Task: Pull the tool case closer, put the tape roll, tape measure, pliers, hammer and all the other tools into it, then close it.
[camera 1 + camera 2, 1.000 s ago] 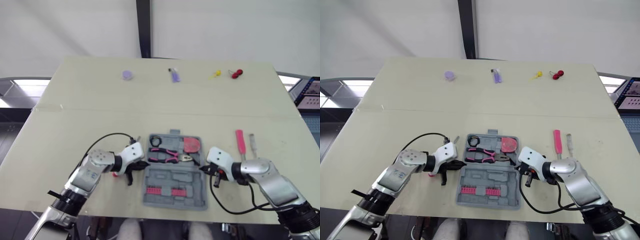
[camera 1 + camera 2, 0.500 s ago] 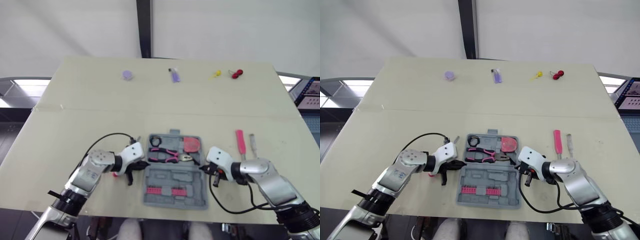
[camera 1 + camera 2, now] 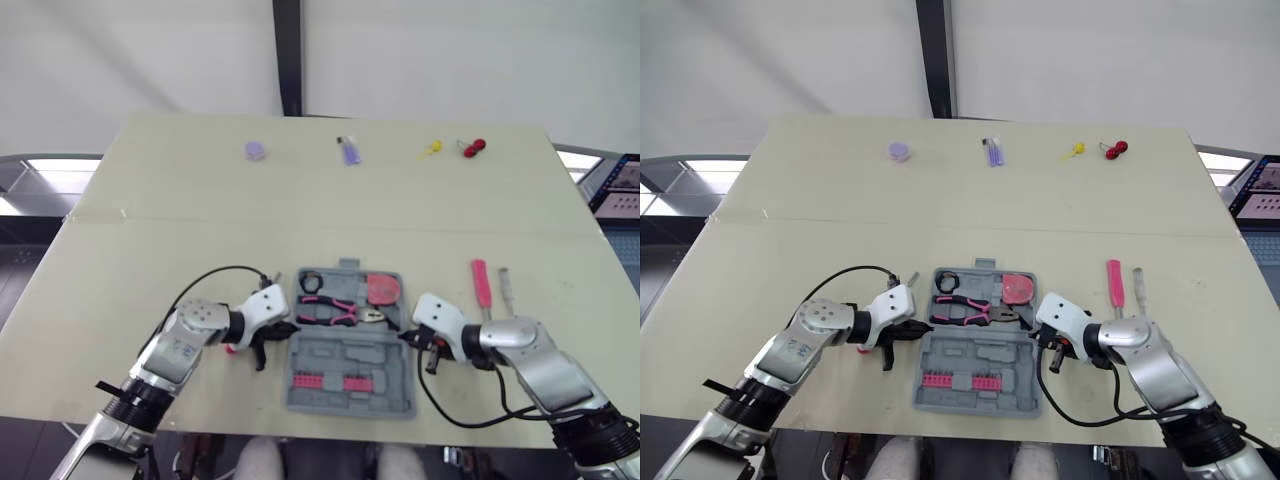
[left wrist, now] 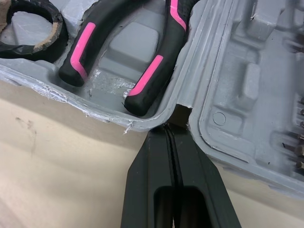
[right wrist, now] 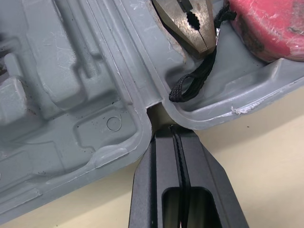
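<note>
Head view: the tool case (image 3: 345, 352) lies open on the worktop (image 3: 180, 230), near its front edge, between my arms. The left gripper (image 3: 284, 329) and right gripper (image 3: 404, 337) each touch one side of it at the hinge line. A pink screwdriver (image 3: 480, 284) and a grey tool (image 3: 505, 285) lie outside, right of the case.

Left wrist: jaws pressed together, tips in the hinge notch, just beside the pliers (image 4: 150, 76) and tape roll (image 4: 53, 28).

Right wrist: jaws also pressed together, tips at the opposite notch, near the tape measure (image 5: 270, 23).

Judgement: I take this as a pause. I keep both tips seated and hold still, or the case yaws and its contents shift.
</note>
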Robot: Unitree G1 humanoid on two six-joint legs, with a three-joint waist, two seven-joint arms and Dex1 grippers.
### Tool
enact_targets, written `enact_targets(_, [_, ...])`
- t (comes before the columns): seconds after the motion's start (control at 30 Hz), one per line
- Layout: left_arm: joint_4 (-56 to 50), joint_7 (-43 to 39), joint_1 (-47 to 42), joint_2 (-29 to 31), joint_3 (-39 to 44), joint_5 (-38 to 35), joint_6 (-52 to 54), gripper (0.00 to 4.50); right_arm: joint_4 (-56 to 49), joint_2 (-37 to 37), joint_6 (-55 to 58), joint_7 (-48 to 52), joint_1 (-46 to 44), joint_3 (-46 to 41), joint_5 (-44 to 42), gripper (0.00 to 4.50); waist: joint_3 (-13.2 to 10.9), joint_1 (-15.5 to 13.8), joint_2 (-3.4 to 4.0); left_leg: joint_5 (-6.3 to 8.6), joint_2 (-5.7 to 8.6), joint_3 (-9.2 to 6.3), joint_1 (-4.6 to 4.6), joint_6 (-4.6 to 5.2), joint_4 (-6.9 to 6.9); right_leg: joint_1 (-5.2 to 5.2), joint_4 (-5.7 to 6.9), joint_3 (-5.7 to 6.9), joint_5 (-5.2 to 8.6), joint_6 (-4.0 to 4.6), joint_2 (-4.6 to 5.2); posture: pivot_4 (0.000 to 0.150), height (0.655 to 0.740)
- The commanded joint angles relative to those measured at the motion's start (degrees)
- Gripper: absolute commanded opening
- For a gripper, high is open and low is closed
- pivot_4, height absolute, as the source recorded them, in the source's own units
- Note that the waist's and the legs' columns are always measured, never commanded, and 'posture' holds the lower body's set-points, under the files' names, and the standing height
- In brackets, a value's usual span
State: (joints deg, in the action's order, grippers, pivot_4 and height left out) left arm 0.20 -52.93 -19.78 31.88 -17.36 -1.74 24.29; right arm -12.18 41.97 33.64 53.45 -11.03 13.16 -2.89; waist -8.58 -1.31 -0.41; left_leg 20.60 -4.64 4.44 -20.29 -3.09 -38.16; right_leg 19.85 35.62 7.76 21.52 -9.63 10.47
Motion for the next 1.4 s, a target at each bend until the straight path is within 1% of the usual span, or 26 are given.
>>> enact_targets(0.03, [-2.60,-0.32,-0.31,-1.28,-0.83,-0.49,-1.60,0.00,-1.91,-1.17,-0.89,-0.32,-0.13,1.20,-0.42,0.03,0.00,0.00,0.00,0.00,0.00,0.00,0.00,0.00,0.00,0.00,0.00,0.00,0.00,0.00,0.00,0.150,0.7400])
enact_targets(0.47, [-1.99,-0.37,-0.42,-0.38,-0.44,-0.12,-2.15,0.00,-1.21,-0.30,-1.48,-0.36,0.14,1.06,0.51,0.03,0.00,0.00,0.00,0.00,0.00,0.00,0.01,0.00,0.00,-0.01,0.00,0.00,0.00,0.00,0.00,0.150,0.7400])
enact_targets(0.83, [-2.29,-0.64,0.51,1.11,0.77,-0.58,-2.05,0.00,-0.04,1.76,-2.68,-0.33,1.46,-1.54,0.34,0.03,0.00,-0.03,0.00,0.00,0.00,0.01,0.00,0.00,0.00,0.00,0.00,0.00,0.00,0.00,0.00,0.150,0.7400])
enact_targets(1.4, [-3.29,-1.10,0.87,0.55,0.25,-1.06,-1.35,0.00,0.41,0.15,-2.48,-1.06,-0.04,-0.71,0.58,0.03,0.00,0.00,0.00,0.00,0.00,0.00,0.00,0.00,0.00,0.00,0.00,0.00,0.00,0.00,0.00,0.150,0.7400])
